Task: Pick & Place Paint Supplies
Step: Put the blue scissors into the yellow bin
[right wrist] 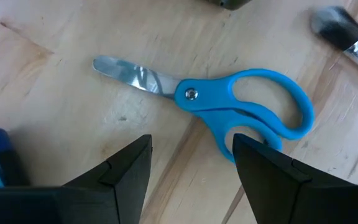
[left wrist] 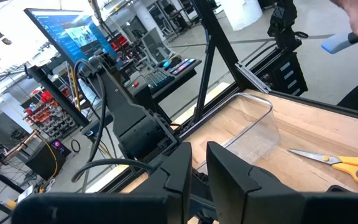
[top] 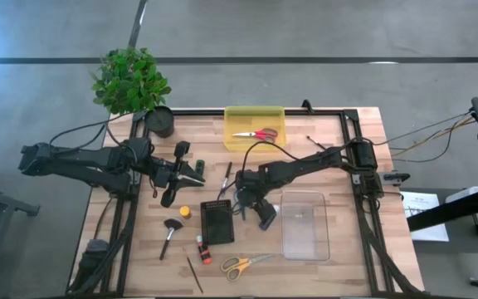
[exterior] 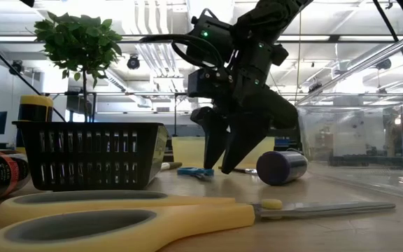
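Paint supplies lie on the wooden table (top: 322, 133) near its front left: a wide soft-headed brush (top: 169, 233), a yellow-orange tube (top: 185, 212), a red tube (top: 206, 254), and a thin brush (top: 194, 273) nearest the front edge. Another thin brush (top: 227, 174) lies farther back, left of the right gripper (top: 244, 199). That gripper hangs low over blue scissors (right wrist: 229, 109), fingers apart and empty, between the black basket (top: 217, 221) and the clear bin (top: 304, 224). The left gripper (left wrist: 197, 165) waits at the table's left, fingers nearly together, holding nothing.
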{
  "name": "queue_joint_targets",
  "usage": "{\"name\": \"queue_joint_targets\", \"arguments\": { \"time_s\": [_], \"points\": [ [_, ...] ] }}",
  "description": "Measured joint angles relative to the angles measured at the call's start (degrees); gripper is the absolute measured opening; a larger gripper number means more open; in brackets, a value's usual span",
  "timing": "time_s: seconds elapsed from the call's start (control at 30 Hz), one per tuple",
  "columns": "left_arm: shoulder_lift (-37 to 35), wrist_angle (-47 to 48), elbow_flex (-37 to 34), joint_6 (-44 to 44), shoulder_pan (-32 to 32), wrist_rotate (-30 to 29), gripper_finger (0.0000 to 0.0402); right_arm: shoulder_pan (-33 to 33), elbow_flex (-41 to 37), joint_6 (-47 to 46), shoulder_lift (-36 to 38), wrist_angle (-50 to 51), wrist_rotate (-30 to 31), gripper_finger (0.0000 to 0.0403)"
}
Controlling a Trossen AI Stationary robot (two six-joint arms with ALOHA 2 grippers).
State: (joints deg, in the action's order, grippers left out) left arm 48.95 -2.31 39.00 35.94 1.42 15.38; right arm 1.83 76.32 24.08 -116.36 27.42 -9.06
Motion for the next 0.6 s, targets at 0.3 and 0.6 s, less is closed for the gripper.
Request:
{"name": "queue_joint_targets", "arguments": {
  "time_s": [0.3,0.6],
  "points": [
    [0.0,0.0,0.0,0.0,0.0,0.0,0.0057,0.0,-0.2,0.1,0.0,-1.6,-0.2,0.0224],
    [0.0,0.0,0.0,0.0,0.0,0.0,0.0057,-0.1,0.5,-0.2,-3.2,-0.7,-2.0,0.0224]
  ]
}}
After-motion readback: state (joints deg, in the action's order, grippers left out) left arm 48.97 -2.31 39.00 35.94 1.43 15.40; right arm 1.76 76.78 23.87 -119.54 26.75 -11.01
